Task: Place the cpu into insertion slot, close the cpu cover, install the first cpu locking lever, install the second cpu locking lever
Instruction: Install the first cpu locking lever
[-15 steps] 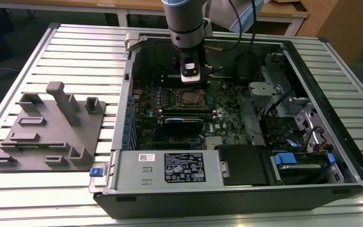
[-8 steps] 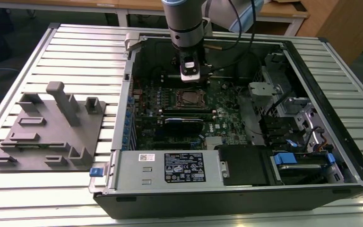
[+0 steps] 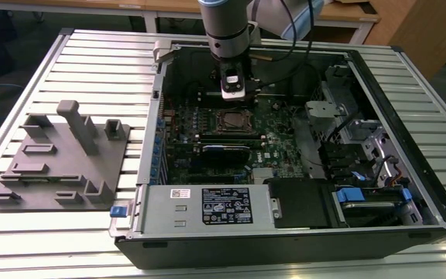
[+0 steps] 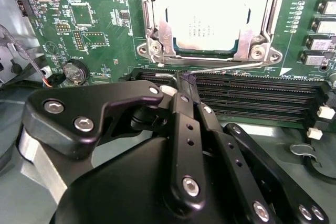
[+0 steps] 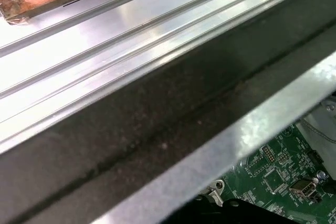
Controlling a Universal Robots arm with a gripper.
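**Asker:** Where is the gripper, and what does it hold?

**Describer:** In the exterior view the arm reaches down into an open computer case (image 3: 432,192). The gripper (image 3: 233,92) hangs low over the green motherboard (image 3: 277,151). In the second wrist view its two black fingers (image 4: 181,124) are pressed together with no gap at the tips. The tips meet the free end of a thin wire locking lever (image 4: 226,68). Whether the wire is pinched or merely touched cannot be told.

**Asker:** Where is the cpu?

**Describer:** The cpu (image 4: 207,17) sits flat in the insertion slot (image 3: 234,121), its dull silver top facing up. The cpu cover (image 4: 157,30), a silvery frame, appears to lie down around it, with the chip showing through the central opening.

**Asker:** Which way does the socket lie from the gripper?

**Describer:** Reading the exterior view as a clock face, the socket lies at six o'clock from the gripper, near it and not beneath it. Black memory slots (image 4: 252,90) lie by the fingertips, on the side away from the socket.

**Asker:** And how does the lever lie?

**Describer:** It runs along the socket edge nearest the gripper, parallel to the memory slots. By judgement that is nine to three o'clock in the exterior view. It is raised slightly at the end by the fingertips, so it does not look latched yet.
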